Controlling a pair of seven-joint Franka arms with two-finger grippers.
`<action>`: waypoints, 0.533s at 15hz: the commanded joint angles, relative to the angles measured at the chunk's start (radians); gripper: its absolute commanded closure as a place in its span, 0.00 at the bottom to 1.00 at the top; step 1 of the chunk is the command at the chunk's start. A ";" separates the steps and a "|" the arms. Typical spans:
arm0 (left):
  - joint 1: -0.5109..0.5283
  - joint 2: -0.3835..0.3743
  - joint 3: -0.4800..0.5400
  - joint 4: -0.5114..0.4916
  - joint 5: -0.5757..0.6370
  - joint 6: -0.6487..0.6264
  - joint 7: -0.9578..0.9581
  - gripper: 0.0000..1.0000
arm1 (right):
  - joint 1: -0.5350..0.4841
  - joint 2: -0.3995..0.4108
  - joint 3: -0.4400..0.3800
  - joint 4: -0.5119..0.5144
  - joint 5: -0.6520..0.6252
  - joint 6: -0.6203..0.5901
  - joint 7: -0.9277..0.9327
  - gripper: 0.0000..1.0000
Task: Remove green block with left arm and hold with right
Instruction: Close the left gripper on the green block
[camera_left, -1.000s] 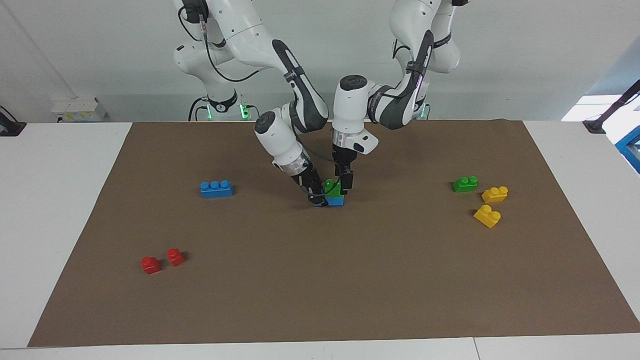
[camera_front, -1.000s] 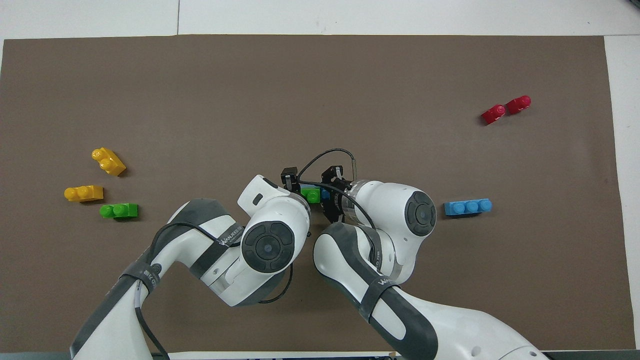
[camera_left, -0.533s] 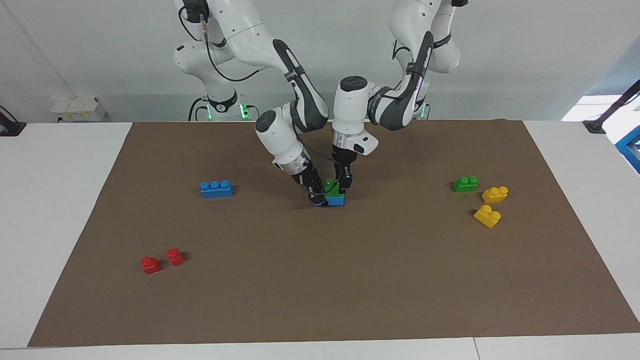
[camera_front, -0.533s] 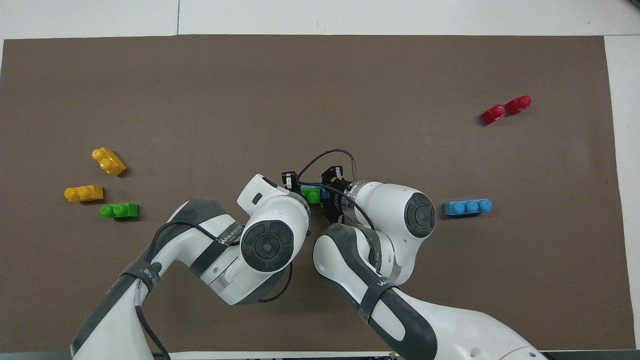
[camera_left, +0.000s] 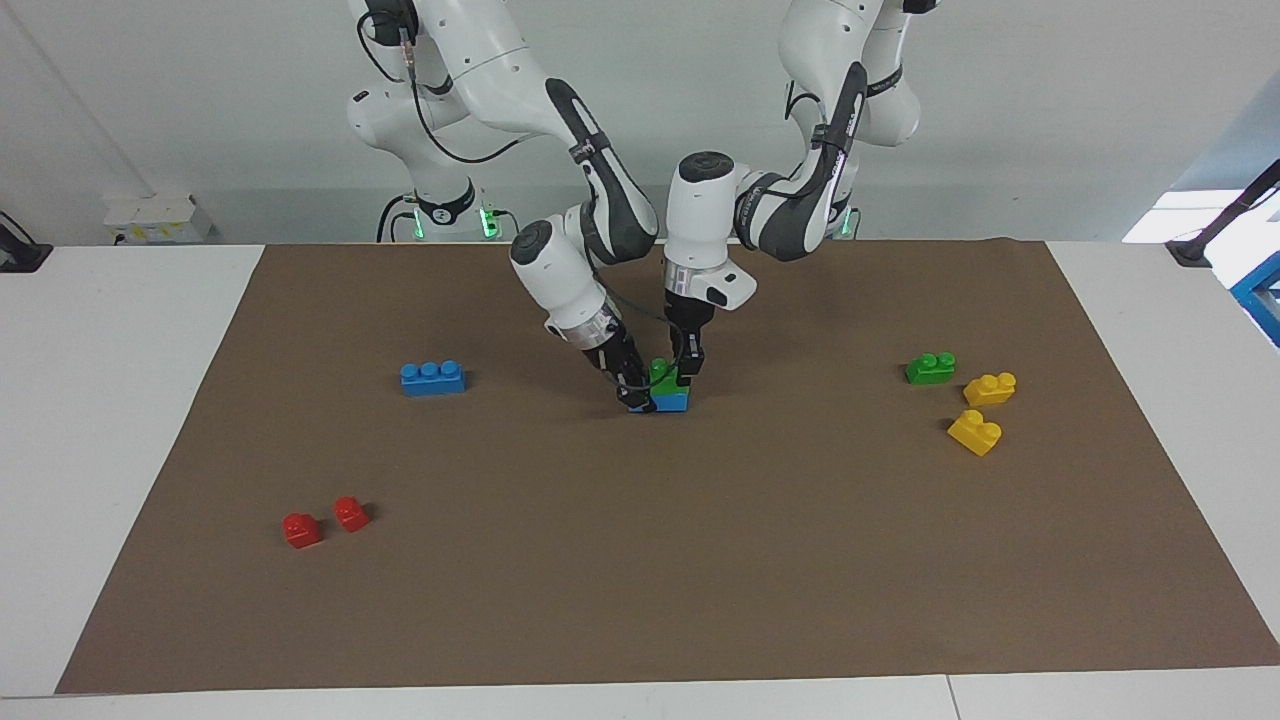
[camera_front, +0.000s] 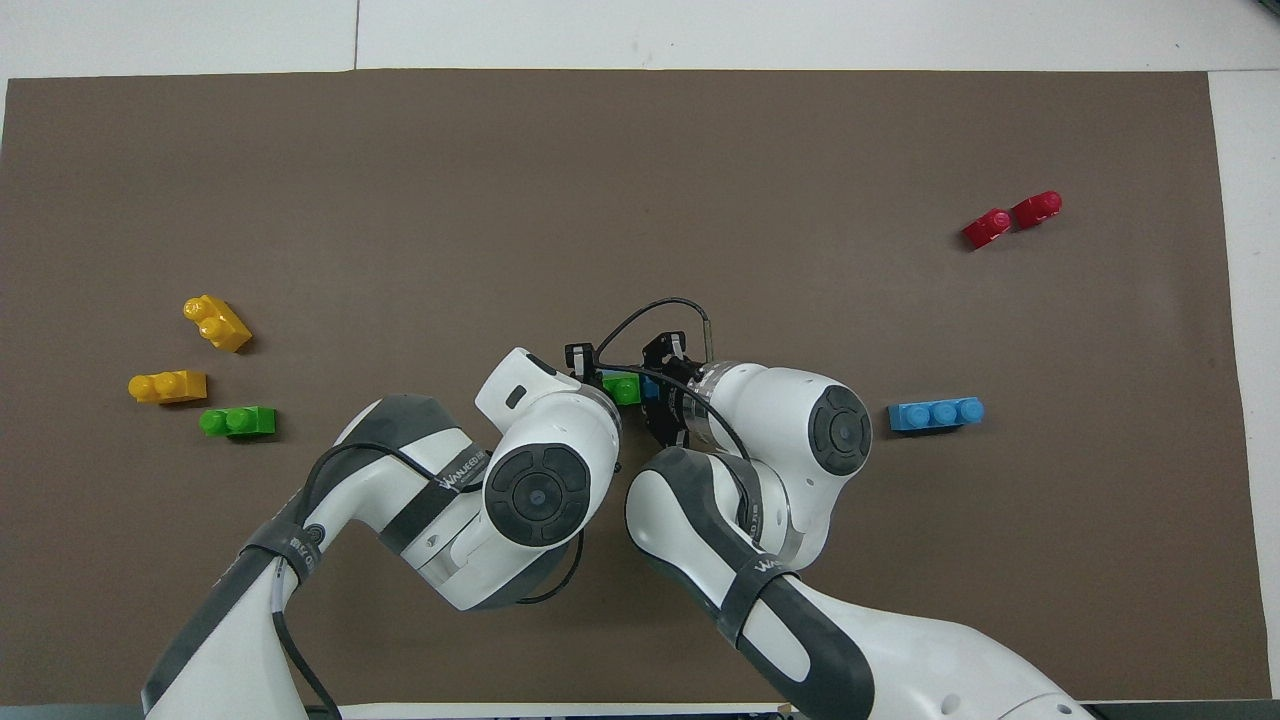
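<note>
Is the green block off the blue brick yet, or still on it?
Still on. The green block sits stacked on the blue brick on the mat; the left end effector is shut on it.

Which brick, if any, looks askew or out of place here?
Nothing is spilled or damaged. One yellow brick lies turned at an angle to the yellow brick beside it. The green block still sits on the blue brick, between both grippers.

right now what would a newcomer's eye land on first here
Both arms meet mid-mat over a small stack: the green block sitting on a blue brick. The left pincer is shut on the green block, the right pincer on the blue brick beneath it.
</note>
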 joint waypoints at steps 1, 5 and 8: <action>-0.006 -0.038 0.010 0.027 0.034 -0.052 -0.019 1.00 | 0.011 0.033 -0.002 -0.081 0.023 0.007 -0.072 1.00; -0.005 -0.123 0.010 0.028 0.034 -0.144 -0.013 1.00 | 0.012 0.033 -0.002 -0.081 0.023 0.007 -0.072 1.00; 0.000 -0.164 0.013 0.028 0.032 -0.224 0.039 1.00 | 0.012 0.033 -0.002 -0.081 0.023 0.009 -0.072 1.00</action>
